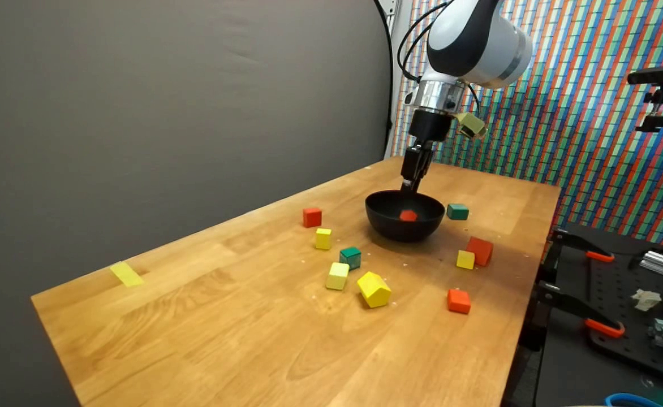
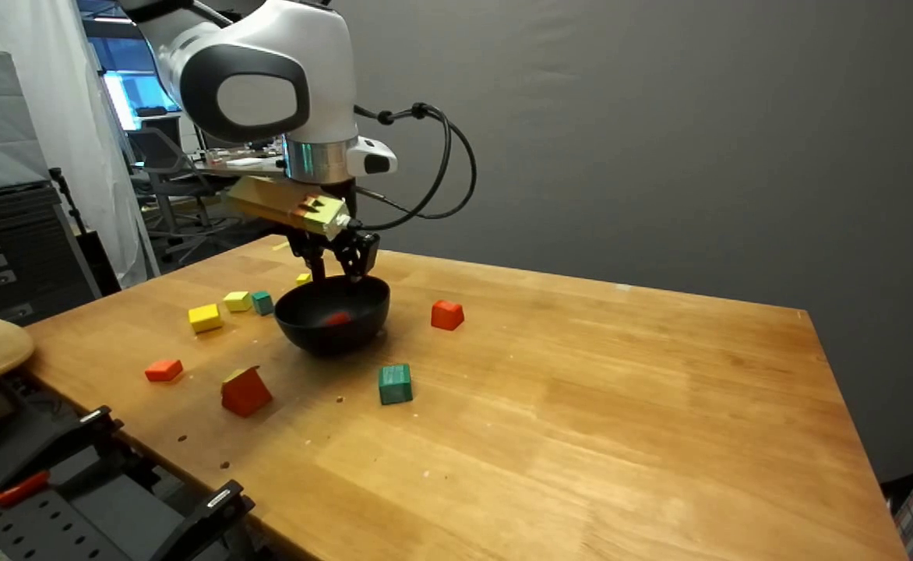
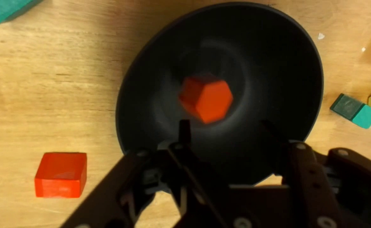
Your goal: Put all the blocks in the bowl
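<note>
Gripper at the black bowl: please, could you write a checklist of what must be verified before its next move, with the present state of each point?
1. Gripper open and holding nothing: ok, a gap shows in the wrist view.
2. Black bowl upright on the table: ok.
3. A red block inside the bowl: ok.
4. Other blocks in the bowl: not ok, nine are on the table.
5. Fingertips clear of the bowl: cannot tell, they line up with its rim in both exterior views.
6. Small yellow block apart from the large red block: cannot tell, they overlap in both exterior views.
</note>
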You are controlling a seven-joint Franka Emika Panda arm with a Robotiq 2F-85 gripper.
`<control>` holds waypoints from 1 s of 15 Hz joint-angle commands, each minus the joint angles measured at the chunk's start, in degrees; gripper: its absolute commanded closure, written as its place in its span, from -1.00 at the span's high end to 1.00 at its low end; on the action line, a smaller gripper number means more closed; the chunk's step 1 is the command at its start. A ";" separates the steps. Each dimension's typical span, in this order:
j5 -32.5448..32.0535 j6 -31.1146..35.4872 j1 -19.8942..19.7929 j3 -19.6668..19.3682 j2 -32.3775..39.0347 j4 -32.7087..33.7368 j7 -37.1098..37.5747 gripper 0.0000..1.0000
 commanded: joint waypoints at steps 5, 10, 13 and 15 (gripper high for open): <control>2.77 7.56 1.19 2.49 -6.98 -2.50 -9.78 1.00; -2.52 7.65 5.09 3.11 -1.00 6.79 -5.64 1.00; -8.30 6.35 7.40 2.49 5.97 15.45 0.51 1.00; -13.74 5.56 8.87 1.47 11.11 21.19 5.83 1.00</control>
